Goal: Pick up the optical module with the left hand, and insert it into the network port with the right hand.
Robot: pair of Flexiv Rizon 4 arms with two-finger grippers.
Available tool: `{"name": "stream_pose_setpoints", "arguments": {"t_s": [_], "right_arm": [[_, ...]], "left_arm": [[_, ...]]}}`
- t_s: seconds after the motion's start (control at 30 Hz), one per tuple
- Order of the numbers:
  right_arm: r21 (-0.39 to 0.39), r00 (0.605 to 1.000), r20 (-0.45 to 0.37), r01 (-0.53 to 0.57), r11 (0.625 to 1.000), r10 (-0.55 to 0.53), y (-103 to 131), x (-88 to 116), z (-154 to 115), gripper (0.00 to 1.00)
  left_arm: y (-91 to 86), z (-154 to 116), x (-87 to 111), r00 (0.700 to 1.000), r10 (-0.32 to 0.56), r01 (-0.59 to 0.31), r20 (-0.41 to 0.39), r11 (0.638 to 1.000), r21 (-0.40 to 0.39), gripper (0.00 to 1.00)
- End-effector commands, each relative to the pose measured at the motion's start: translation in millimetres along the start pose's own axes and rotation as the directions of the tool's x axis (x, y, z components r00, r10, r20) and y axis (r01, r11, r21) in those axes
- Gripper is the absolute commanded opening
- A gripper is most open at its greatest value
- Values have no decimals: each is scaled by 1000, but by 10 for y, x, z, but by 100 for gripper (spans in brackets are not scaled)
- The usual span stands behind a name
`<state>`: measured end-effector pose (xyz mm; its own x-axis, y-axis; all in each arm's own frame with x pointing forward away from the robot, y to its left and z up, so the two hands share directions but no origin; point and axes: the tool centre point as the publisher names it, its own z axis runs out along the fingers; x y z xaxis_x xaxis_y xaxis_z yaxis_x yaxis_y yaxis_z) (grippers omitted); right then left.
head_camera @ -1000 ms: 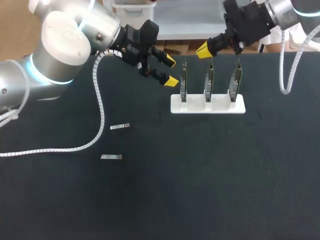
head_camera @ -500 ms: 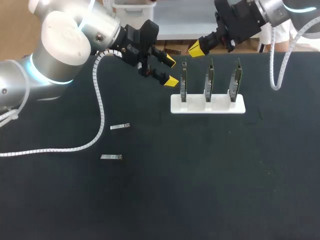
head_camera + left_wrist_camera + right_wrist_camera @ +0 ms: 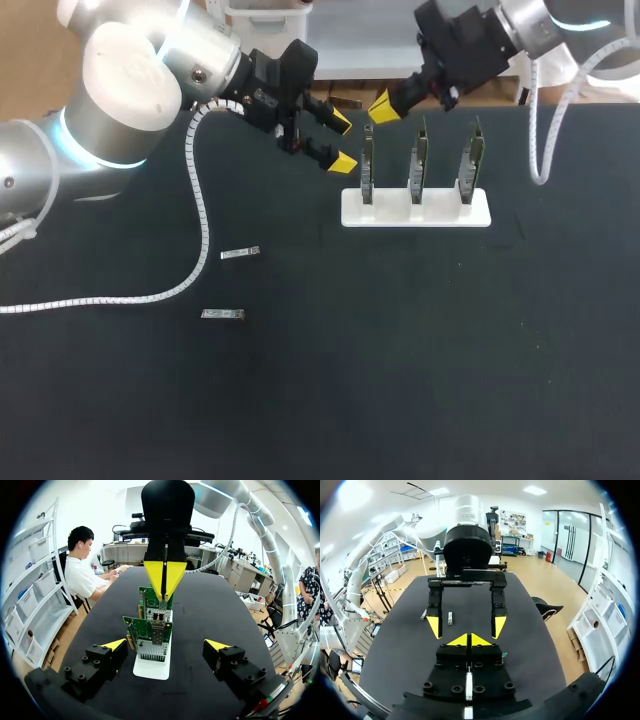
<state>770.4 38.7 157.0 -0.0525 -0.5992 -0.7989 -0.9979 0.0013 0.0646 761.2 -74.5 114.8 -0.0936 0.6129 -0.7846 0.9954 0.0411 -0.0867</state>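
Left gripper stood open beside the card rack; right gripper was closed above it. Optical modules lay on the counter; the left gripper should straddle one squarely.

The table is black, the holder white, the boards green, the optical modules silver.

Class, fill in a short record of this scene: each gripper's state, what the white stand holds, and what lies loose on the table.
Stand: three circuit boards, upright in a row
Left gripper: open, empty, beside the stand
Right gripper: shut, near the leftmost board's top
Modules: two, lying loose on the table, left of the stand
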Motion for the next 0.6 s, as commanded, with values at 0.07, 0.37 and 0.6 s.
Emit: {"name": "stream_pose_setpoints", "arguments": {"t_s": [0.07,0.37,0.6], "right_arm": [[2,1000,-6,-2,1000,2,-10,-10,36,0],[-1,1000,-7,-5,1000,5,-41,-40,112,0],[2,1000,-11,-12,1000,12,-79,-36,145,0]], "left_arm": [[14,0,-6,1000,-1,1,-3,1000,3,100],[14,0,-6,1000,-1,1,-3,1000,3,100],[14,0,-6,1000,-1,1,-3,1000,3,100]]}}
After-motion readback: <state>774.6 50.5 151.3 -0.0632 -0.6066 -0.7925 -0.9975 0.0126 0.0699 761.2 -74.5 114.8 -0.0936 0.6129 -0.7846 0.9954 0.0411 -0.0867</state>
